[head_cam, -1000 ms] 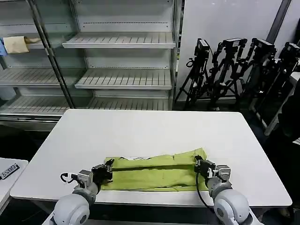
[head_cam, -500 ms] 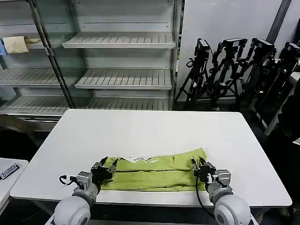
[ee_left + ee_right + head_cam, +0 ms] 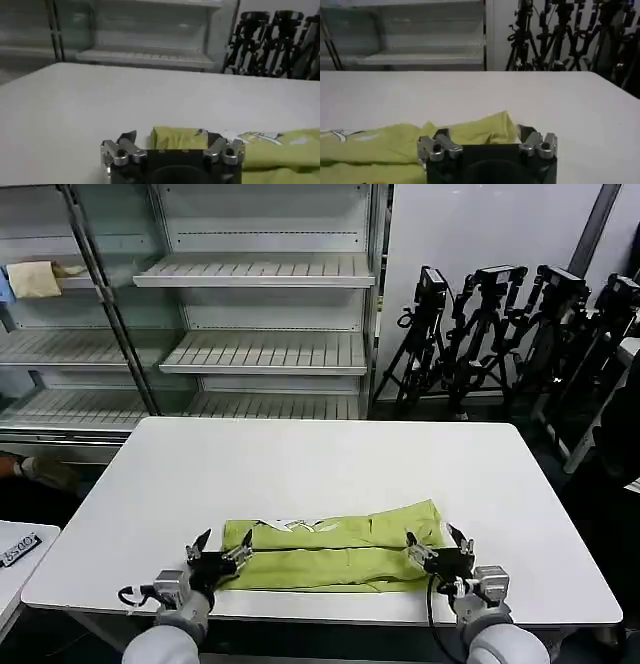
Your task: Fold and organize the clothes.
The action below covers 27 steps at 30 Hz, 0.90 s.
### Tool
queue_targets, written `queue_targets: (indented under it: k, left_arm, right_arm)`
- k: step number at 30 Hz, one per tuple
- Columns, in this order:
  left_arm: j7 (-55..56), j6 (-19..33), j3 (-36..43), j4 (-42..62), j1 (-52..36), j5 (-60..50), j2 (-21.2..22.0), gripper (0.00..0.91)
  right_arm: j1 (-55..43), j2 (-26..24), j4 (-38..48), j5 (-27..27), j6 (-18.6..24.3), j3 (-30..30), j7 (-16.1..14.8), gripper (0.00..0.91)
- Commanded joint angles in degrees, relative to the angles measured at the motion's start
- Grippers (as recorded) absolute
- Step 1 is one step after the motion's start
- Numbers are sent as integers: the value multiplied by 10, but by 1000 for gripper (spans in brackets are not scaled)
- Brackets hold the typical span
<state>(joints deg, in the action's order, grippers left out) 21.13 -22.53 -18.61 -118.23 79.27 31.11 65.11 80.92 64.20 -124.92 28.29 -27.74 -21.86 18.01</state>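
Note:
The lime yellow-green T-shirt (image 3: 330, 552) lies folded into a long flat strip near the front edge of the white table (image 3: 320, 454), with a bit of white print (image 3: 298, 526) showing on top. My left gripper (image 3: 218, 550) is open at the strip's left end, low over the table. At the strip's right end my right gripper (image 3: 437, 546) is open too. In the left wrist view the shirt's end (image 3: 175, 140) lies just beyond the spread fingers of the left gripper (image 3: 168, 136). In the right wrist view the shirt (image 3: 395, 145) bunches ahead of the right gripper (image 3: 482, 134).
Metal shelving (image 3: 265, 349) stands behind the table, with a pale yellow folded cloth (image 3: 35, 279) on a left shelf. Black tripods (image 3: 500, 334) crowd the back right. A small side table (image 3: 15, 549) sits at the left. The table's far half is bare.
Both grippers have opened, let go of the shirt's ends and drawn back toward the front edge. The shirt is still a strip of about the same width, with more of the white print showing.

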Motion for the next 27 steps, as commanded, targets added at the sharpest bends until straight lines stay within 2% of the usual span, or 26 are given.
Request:
queue_targets:
  k: [1,5,7,8,9,10,27]
  left_arm:
    - [7,20,4,18,25,-16,41,907]
    - [2,24,12,30,20,-15,37,907]
    - [1,29,16,32,21,-15,37,534]
    - [0,31,18,33,22,-15,37,252]
    - [-1,34,21,34,23,-16,37,91]
    - [-1,35,22,35,24,-16,38,30]
    - [-7,65,5,39,27,25,30,20]
  right_arm:
    - [24,1,-15,-10,5,-8,1,907]
    - [24,-1,-17,-9,5,-9,2,907]
    - [25,-1,-17,-9,6,-10,3,907]
    - [24,-1,-17,-9,6,-11,4,907]
    - [24,-1,-17,-9,6,-11,4,907]
    - [25,-1,-17,-9,6,-11,4,907]
    - [17,1,-14,-7,8,-8,13,907]
